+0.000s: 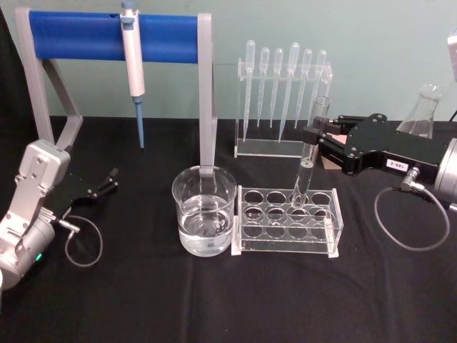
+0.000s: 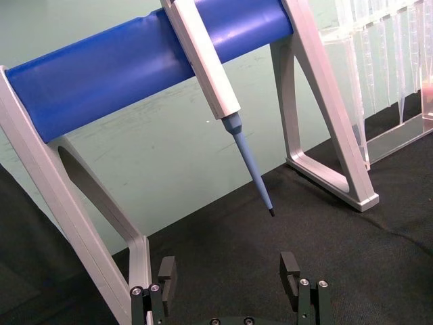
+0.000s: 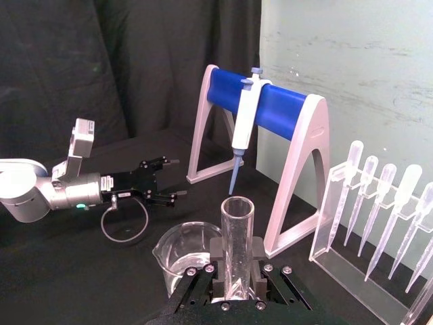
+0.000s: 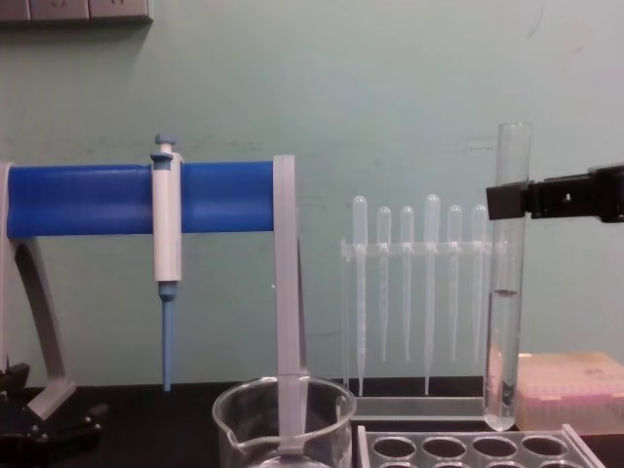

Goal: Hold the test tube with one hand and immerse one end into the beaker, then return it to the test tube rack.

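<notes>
The test tube [image 1: 308, 161] is a long clear tube with some clear liquid inside, tilted slightly. My right gripper [image 1: 312, 136] is shut on it near its upper part. In the chest view the test tube [image 4: 505, 322] hangs with its round bottom just above the clear rack [image 4: 468, 448], held by the right gripper [image 4: 509, 200]. The right wrist view looks down on the tube's open rim [image 3: 237, 203] between the shut jaws. The beaker [image 1: 204, 211], part full of clear liquid, stands left of the rack. My left gripper [image 1: 107, 182] rests open at the far left.
The clear rack [image 1: 285, 221] with round holes sits right of the beaker. Behind stand a pipette holder [image 1: 282, 100], a blue stand [image 1: 114, 36] carrying a white-and-blue pipettor [image 1: 133, 64], a conical flask [image 1: 421, 111] and a pink box [image 4: 570, 390]. Black cloth covers the table.
</notes>
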